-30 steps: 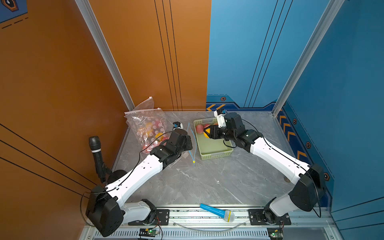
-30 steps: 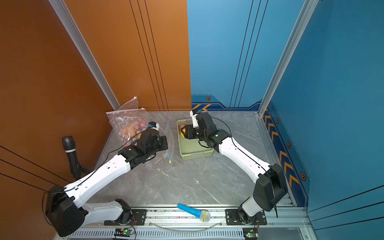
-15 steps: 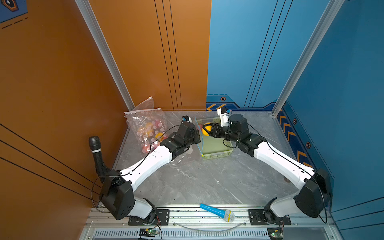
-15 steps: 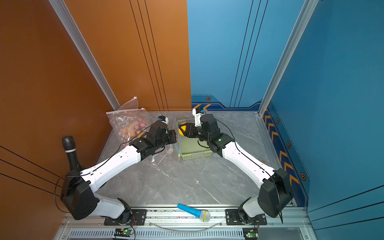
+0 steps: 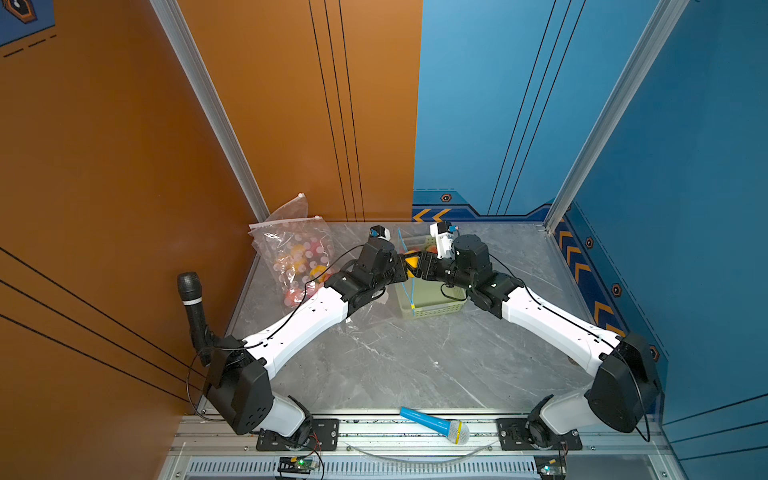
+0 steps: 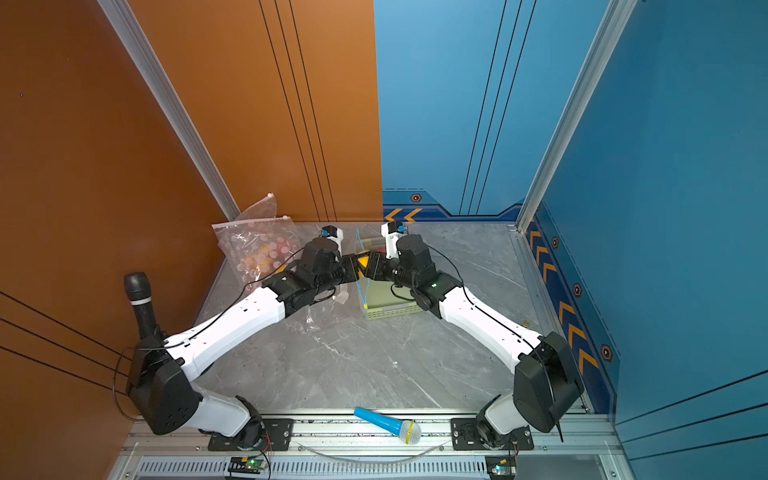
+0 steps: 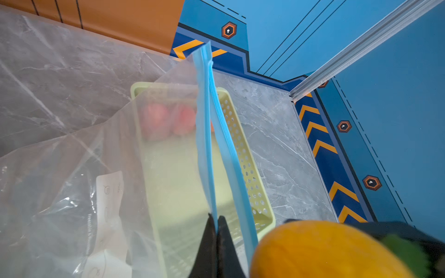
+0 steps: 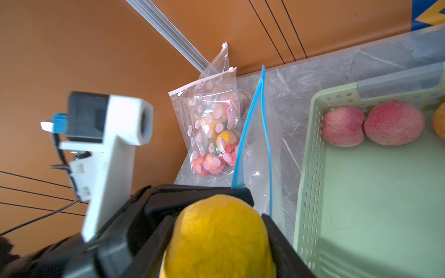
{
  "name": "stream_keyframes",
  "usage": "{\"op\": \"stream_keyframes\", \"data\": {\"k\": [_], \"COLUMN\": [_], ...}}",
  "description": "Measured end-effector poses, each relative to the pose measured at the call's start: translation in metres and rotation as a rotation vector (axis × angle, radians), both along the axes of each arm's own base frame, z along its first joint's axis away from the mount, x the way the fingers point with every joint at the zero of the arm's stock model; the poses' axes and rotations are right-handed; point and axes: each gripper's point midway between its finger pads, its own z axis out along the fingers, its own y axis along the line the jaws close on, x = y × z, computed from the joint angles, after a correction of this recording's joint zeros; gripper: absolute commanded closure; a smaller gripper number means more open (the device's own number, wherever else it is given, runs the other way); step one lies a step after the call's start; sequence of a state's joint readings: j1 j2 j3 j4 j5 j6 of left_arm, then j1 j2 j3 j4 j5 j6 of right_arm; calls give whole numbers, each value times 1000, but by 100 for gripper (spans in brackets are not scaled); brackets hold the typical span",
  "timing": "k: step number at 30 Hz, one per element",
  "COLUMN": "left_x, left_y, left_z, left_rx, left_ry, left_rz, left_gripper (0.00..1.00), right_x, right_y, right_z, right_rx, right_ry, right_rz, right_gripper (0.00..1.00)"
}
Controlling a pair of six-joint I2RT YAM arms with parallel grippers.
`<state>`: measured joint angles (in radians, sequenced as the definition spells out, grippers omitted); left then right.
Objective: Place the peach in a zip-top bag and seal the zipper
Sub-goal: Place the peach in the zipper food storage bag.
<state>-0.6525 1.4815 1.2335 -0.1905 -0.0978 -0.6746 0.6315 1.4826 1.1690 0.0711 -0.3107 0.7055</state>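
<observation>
Zip-top bag point(image 7: 72, 173): clear, its blue zipper point(image 7: 204, 125) parted, raised at the green basket point(image 7: 252, 168)'s left rim.
Left gripper point(image 7: 217, 222): pinched tight on one zipper strip; the other strip hangs free.
Right gripper point(image 8: 216, 216): about half-wide, clamped on the fruit.
Yellow peach point(image 5: 412, 262): just below frame centre in both top views, between the two grippers and outside the bag's mouth.
Basket contents: two pink peaches point(image 8: 343, 125) and an orange fruit at one end.
Dotted bag point(image 5: 299, 257): fruit-filled, left of centre by the orange wall.

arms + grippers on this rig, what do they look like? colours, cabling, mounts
Both arms match: the left arm and right arm have white link shells with black joint housings and small dark screw holes. Thin black cables loop loosely outside each. The left gripper and right gripper are black. Each wrist carries a white camera bracket with a blue connector.
</observation>
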Motion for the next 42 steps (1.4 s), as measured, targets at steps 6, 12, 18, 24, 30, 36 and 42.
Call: {"op": "stream_keyframes", "data": {"k": [6,12,18,24,30,36,42], "left_x": [0,-2,-3,-6,-15,-28,-42], "left_y": [-16,-22,-23,-21,-20,-15,0], "left_z": [0,7,8,18,37,57,67], "left_rx": [-6,-18,-27,-51,-99,-134,-135], "left_ry": [4,-9,-5,-15,-35,-48,-44], "left_rz": [-34,-48,-50,-50,-67,-82,-63], "left_gripper": [100,100,100,100,100,100,100], "right_x": [7,1,-8,-10,-7,9,14], "right_y": [-26,-40,-31,-17,-8,-17,-19], "right_z": [-31,-41,-46,-42,-44,-58,-51], "right_rx": [-41,-130,-222,-300,-364,-392,-380], "right_ry": [48,50,36,8,-20,24,36], "right_rz": [-67,-99,-68,-31,19,-9,-11], "right_gripper": [74,74,69,66,63,56,32]}}
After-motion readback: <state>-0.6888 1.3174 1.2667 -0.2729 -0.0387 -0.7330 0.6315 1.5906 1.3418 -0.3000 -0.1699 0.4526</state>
